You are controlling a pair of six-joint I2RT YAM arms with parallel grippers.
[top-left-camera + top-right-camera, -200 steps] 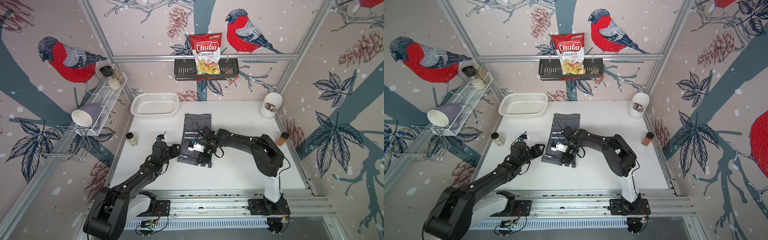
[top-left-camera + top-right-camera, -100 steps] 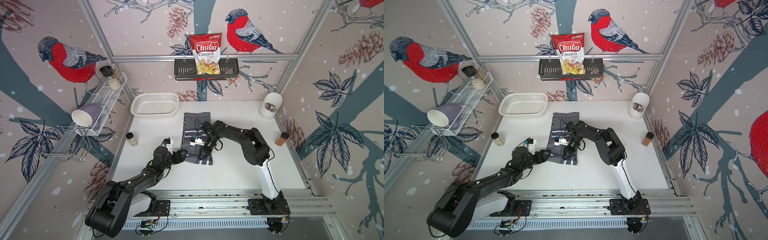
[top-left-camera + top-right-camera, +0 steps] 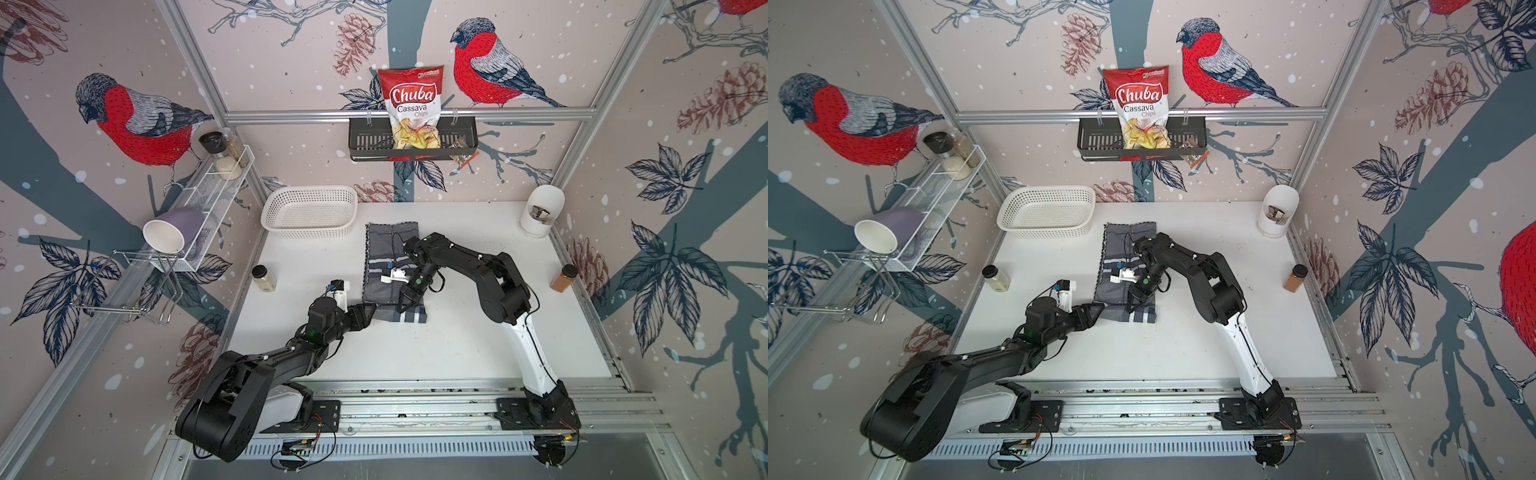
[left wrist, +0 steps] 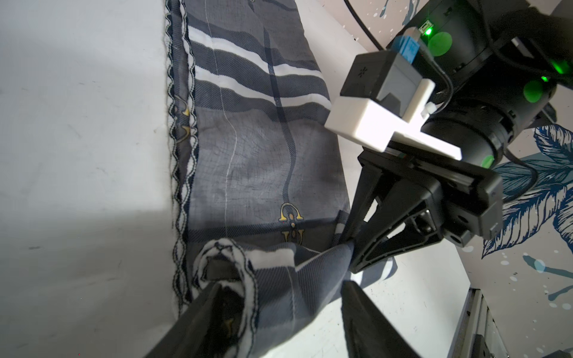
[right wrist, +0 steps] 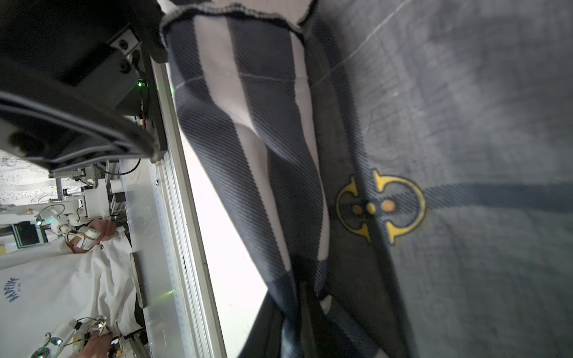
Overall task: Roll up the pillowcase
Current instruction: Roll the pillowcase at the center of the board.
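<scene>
Left wrist view shows your right tool pinching the rolled end of the pillowcase, mid-worktop, while your left tool straddles it spread, so releasing before the left closes would likely let the roll unwind.

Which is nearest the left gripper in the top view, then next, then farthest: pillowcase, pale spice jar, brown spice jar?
1. pillowcase, touching the left gripper.
2. pale spice jar, by the left edge of the table.
3. brown spice jar, by the right edge.
</scene>
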